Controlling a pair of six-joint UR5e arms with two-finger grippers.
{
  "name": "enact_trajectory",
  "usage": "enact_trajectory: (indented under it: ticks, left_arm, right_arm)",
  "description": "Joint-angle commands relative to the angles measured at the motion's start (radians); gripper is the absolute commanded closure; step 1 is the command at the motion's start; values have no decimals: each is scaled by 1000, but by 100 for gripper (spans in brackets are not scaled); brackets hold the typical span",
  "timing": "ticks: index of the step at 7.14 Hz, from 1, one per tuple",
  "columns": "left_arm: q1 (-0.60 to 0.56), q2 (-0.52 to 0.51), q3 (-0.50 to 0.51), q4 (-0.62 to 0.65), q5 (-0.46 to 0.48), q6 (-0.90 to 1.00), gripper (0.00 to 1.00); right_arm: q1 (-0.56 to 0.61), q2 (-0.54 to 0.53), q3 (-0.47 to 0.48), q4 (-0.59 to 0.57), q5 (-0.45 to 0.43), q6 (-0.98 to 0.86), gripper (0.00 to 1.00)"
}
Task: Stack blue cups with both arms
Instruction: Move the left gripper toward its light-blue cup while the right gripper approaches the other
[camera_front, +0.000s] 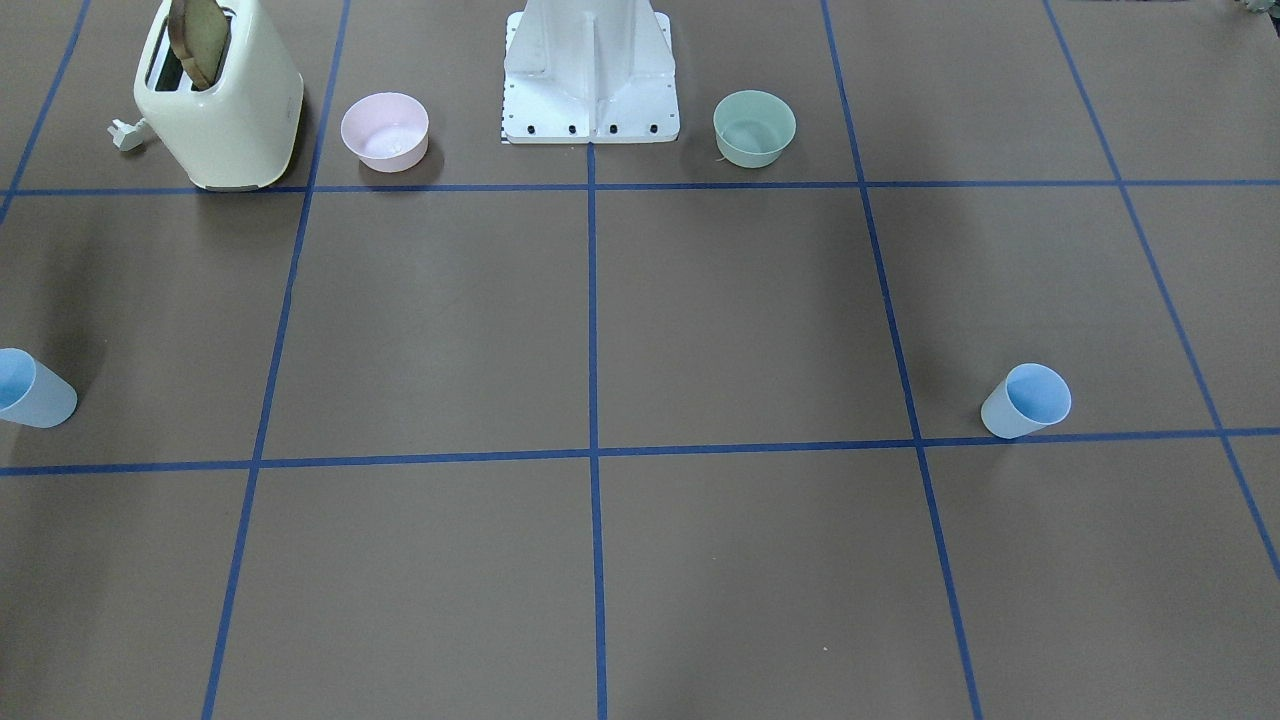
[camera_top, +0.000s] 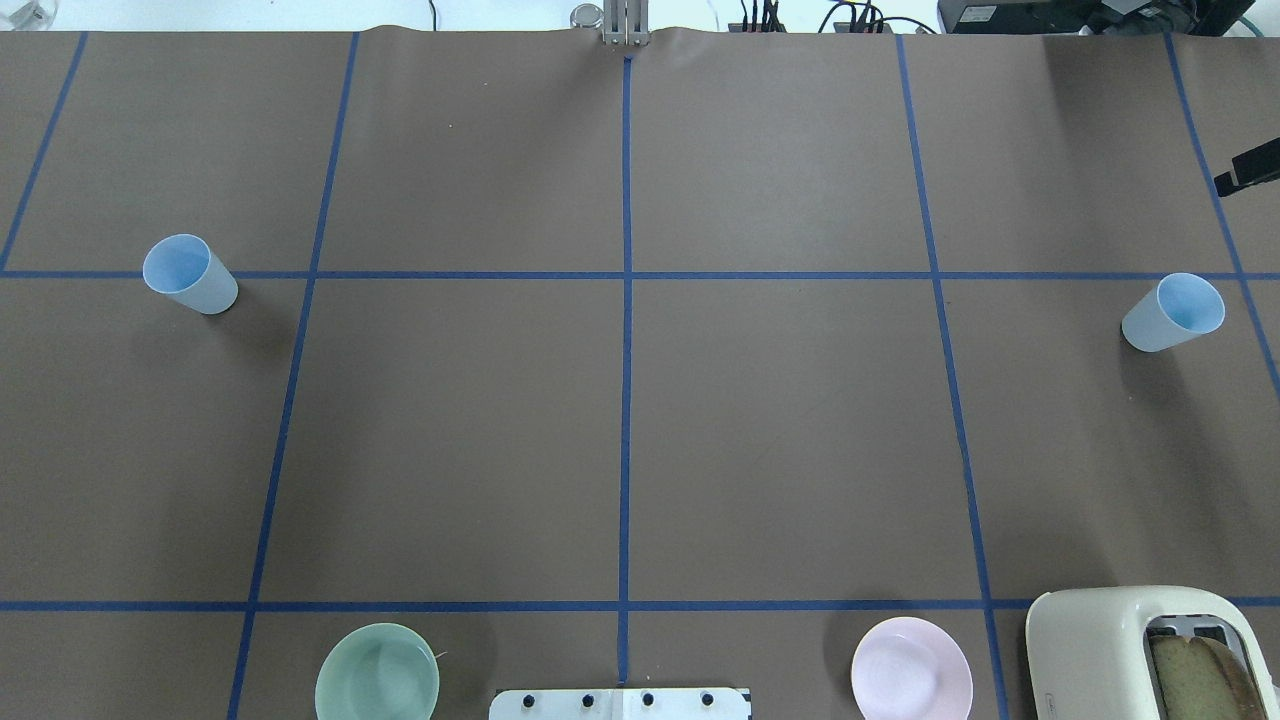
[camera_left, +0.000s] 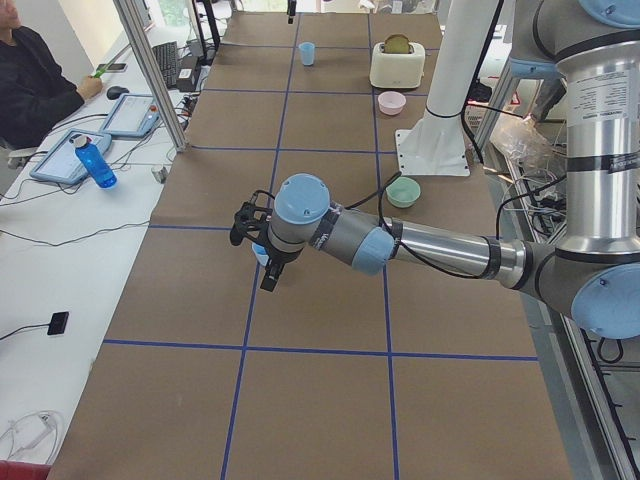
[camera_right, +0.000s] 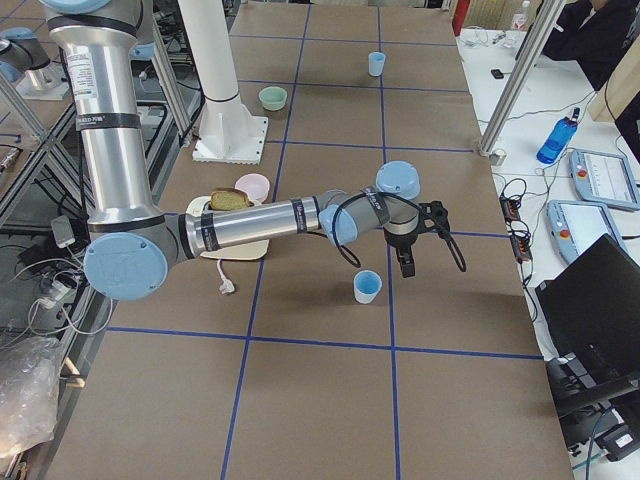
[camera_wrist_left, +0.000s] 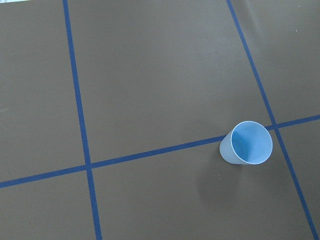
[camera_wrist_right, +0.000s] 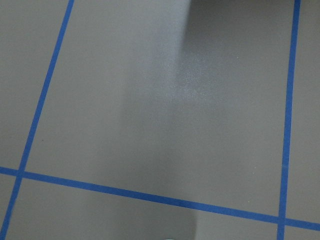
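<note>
Two pale blue cups stand upright on the brown table, far apart. One cup (camera_top: 190, 275) (camera_front: 1028, 402) is on my left side and fills the lower right of the left wrist view (camera_wrist_left: 247, 149). The other cup (camera_top: 1175, 312) (camera_front: 30, 390) (camera_right: 367, 287) is on my right side. My left gripper (camera_left: 268, 272) hangs above the left cup, which it partly hides there. My right gripper (camera_right: 405, 266) hangs just beyond the right cup, apart from it. Both grippers are open. Neither holds anything.
A cream toaster (camera_front: 225, 100) with toast, a pink bowl (camera_front: 385, 130), the white base pedestal (camera_front: 590, 70) and a green bowl (camera_front: 754, 127) line the robot's edge. A black part (camera_top: 1245, 170) juts in at the overhead view's right edge. An operators' desk (camera_left: 95, 162) runs along the far side.
</note>
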Motion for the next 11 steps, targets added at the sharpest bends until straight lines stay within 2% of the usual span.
enact_trajectory:
  ticks: [1, 3, 4, 7, 8, 10, 11]
  left_arm:
    - [0, 0, -3, -1, 0, 0, 2]
    - [6, -1, 0, -4, 2, 0, 2]
    - [32, -16, 1, -1, 12, -35, 2]
    - [237, -145, 50, -2, 132, -262, 2]
    - [274, -186, 88, -5, 164, -273, 2]
    - [330, -278, 185, -5, 167, -270, 2]
    - [363, -296, 217, -11, 216, -267, 2]
  right_arm:
    - [0, 2, 2, 1, -1, 1, 0]
    - [-3, 25, -15, -3, -31, -3, 0]
    - [-3, -11, -12, 3, -27, -1, 0]
    - [-3, -28, -7, 38, -30, 11, 0]
    - [-3, -31, -10, 38, -29, 11, 0]
    - [-6, -50, -7, 40, -23, 11, 0]
    - [-6, -53, -10, 38, -22, 11, 0]
